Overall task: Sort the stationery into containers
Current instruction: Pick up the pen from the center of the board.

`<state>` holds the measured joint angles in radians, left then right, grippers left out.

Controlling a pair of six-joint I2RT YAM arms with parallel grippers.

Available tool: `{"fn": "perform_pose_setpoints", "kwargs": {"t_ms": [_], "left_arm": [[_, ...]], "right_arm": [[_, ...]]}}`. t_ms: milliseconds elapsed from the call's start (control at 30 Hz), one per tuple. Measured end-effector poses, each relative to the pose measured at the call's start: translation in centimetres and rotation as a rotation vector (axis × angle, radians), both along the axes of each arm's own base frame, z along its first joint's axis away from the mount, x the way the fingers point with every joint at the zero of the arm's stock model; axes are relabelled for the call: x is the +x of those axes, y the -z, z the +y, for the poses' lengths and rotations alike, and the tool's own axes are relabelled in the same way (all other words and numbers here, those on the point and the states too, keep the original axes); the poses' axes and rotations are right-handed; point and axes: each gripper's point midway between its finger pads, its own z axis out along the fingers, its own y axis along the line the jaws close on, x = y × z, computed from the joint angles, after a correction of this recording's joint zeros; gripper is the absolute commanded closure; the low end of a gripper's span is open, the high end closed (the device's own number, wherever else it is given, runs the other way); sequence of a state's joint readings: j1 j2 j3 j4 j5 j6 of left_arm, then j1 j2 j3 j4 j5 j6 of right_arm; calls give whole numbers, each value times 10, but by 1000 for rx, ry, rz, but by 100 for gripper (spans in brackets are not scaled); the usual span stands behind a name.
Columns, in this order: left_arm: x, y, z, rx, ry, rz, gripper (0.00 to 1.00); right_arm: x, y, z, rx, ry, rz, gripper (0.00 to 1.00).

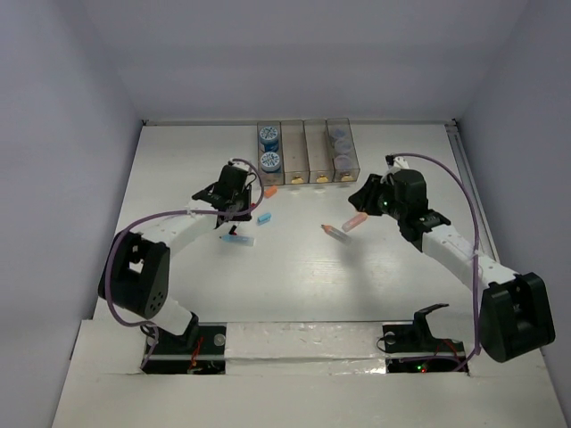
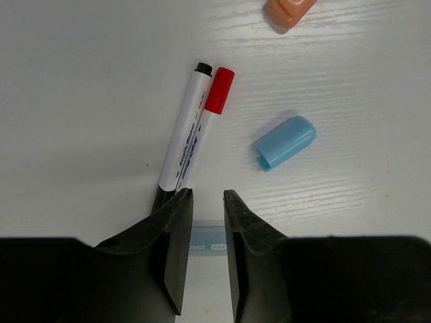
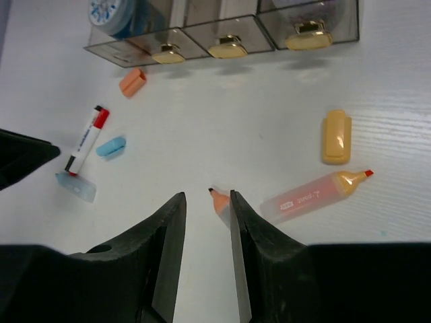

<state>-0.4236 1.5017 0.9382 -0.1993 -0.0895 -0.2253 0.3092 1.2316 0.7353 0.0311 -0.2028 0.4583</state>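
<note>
The white woodgrain desk (image 1: 303, 285) stands between plain grey-lilac walls (image 1: 62, 134). At its far edge are four joined bins (image 1: 293, 153). Blue-topped rolls (image 1: 269, 161) sit in the leftmost and purplish pieces (image 1: 339, 141) in the rightmost; what the middle two hold is hard to make out.

The left tool (image 2: 207, 196) is over a light-blue stick (image 2: 206, 243), jaws drawn to a narrow gap. Its fingers hide most of the stick, so I cannot tell whether they pinch it. The right tool (image 3: 206, 196) is as narrow. Only the black-nibbed tip of an orange stick (image 3: 220, 202) shows between its jaws; a grip cannot be told. A pink stick (image 3: 306, 198) lies just beside it.

A black-capped marker (image 2: 187, 128) and a red-capped marker (image 2: 218, 91) lie touching, lower ends hidden behind the left finger. Nearby lie a blue cap (image 2: 285, 142), an orange cap (image 3: 133, 81), cut off in the left wrist view, and a yellow cap (image 3: 336, 136)
</note>
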Motion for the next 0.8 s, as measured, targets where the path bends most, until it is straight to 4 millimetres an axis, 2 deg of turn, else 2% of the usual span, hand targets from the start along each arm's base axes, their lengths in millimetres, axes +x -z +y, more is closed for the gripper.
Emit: {"fn": "perform_pose_setpoints", "kwargs": {"t_ms": [200, 600, 800], "left_arm": [[2, 19, 1, 35, 0, 57, 84], [0, 49, 9, 114, 2, 132, 81], [2, 57, 10, 132, 6, 151, 80]], "right_arm": [[2, -20, 7, 46, -26, -61, 61], [0, -21, 10, 56, -44, -61, 59], [0, -21, 11, 59, -49, -60, 58]]}}
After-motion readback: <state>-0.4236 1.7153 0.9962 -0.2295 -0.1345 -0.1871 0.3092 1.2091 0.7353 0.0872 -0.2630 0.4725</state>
